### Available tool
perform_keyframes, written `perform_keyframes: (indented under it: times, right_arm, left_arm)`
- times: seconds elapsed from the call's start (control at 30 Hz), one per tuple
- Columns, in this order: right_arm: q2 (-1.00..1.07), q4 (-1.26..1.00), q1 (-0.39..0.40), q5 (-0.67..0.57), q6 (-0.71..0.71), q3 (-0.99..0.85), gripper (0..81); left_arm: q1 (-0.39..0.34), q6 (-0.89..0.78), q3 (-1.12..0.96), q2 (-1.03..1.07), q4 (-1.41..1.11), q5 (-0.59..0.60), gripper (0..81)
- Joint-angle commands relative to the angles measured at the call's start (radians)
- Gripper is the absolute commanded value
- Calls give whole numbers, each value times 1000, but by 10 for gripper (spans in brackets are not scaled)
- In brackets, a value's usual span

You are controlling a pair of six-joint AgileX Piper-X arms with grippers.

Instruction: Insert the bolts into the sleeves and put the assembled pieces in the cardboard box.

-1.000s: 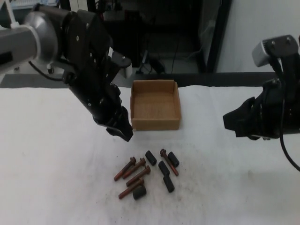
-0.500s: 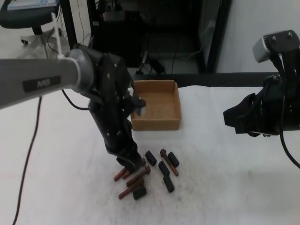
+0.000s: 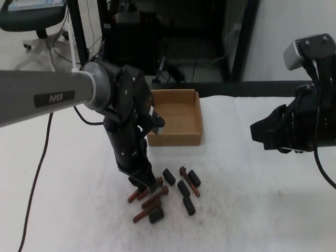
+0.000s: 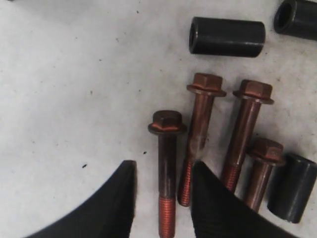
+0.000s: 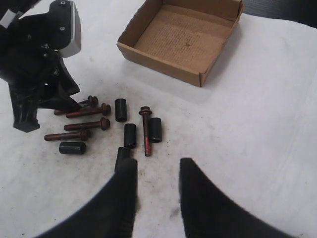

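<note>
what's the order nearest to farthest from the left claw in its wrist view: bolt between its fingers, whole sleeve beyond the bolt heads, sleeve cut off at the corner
1. bolt, between the fingers of the left claw
2. whole sleeve, lying crosswise beyond the bolt heads
3. cut-off sleeve, farther on past the whole sleeve's end

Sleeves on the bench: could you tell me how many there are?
5 sleeves: three beside the lone bolt, one by the right gripper, one near the four bolts.

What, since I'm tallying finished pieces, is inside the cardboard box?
Nothing visible: the cardboard box shows a bare floor in the right wrist view. In the high view, its near wall hides a strip of floor.
</note>
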Motion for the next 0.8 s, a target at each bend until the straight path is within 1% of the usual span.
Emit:
perform_keyframes:
  times: [0.0, 0.3, 0.57, 0.77]
  right_arm:
    - [-6, 9, 1, 1, -2, -12, 285]
    - [-6, 9, 1, 1, -2, -12, 285]
    - [-6, 9, 1, 1, -2, -12, 285]
    - [-6, 9, 1, 1, -2, -12, 285]
  left_arm:
    - [-4, -8, -1, -2, -21, -13, 343]
    - [-4, -4, -1, 6, -72, -13, 343]
    - [-4, -6, -1, 56, 7, -10, 343]
    - [-4, -8, -1, 71, 8, -10, 343]
